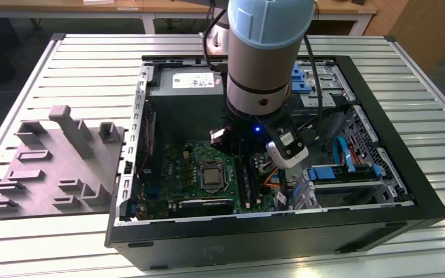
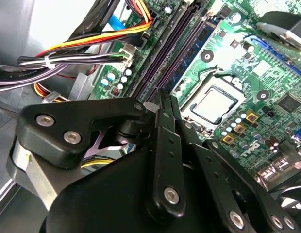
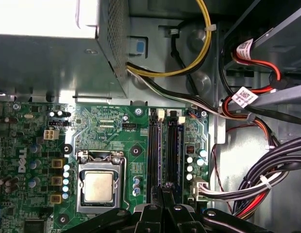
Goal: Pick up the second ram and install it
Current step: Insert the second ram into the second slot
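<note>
Ram stick (image 3: 181,150), dark blue, stands on edge in the outermost slot of the motherboard (image 3: 111,131), on the side towards the processor socket. In the second wrist view it (image 2: 201,41) runs parallel to the black slot strips (image 2: 165,53). We judge this to be the second ram, though the pictures do not confirm which stick it is, nor whether its end latches are locked.

The gripper (image 3: 165,187) sits low inside the case, directly over the slot row and just beside the stick. Its jaws are closed together, and nothing shows between them. We cannot tell whether the tips touch the stick or a neighbouring slot.

We judge the step in hand to be the seating stage of installation, since the gripper is at the slots and carries nothing. Full seating calls for a straight downward push in line with the slot, with no sideways load on the thin board.

Room is tight. The cable bundle (image 3: 267,179) lies near on one side of the slots and the processor socket (image 3: 98,187) near on the other. The grey power supply (image 1: 188,81) closes off one end of the slot row. In the exterior view the arm (image 1: 265,58) enters from above, between the case walls (image 1: 284,231). The case rests on the slatted table (image 1: 53,69), beside a grey tray (image 1: 53,168).
</note>
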### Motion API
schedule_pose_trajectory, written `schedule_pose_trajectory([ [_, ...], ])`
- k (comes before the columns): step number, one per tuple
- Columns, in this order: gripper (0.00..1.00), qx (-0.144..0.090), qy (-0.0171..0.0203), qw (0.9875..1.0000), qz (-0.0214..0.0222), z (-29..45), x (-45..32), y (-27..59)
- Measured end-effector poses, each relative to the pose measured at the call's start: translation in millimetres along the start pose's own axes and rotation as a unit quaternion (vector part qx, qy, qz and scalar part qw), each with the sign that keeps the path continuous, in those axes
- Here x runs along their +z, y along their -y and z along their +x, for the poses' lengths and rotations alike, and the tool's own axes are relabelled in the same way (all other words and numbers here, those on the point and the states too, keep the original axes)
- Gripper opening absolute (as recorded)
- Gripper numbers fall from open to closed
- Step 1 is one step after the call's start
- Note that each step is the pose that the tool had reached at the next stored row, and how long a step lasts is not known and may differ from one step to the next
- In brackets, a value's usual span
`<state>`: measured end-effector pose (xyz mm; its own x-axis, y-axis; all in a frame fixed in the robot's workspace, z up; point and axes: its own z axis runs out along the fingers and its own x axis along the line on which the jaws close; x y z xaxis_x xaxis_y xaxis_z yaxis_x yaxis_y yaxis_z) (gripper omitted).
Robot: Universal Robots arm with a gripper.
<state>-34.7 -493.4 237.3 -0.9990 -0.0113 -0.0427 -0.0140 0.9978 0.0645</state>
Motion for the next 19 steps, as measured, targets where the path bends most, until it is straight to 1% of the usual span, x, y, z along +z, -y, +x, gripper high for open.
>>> schedule_pose_trajectory([
  [14,0.11,0.0,0.0,1.0,-0.0006,0.5,3.1,0.6],
  [19,0.11,0.0,0.0001,1.0,-0.0016,0.8,3.8,0.6],
])
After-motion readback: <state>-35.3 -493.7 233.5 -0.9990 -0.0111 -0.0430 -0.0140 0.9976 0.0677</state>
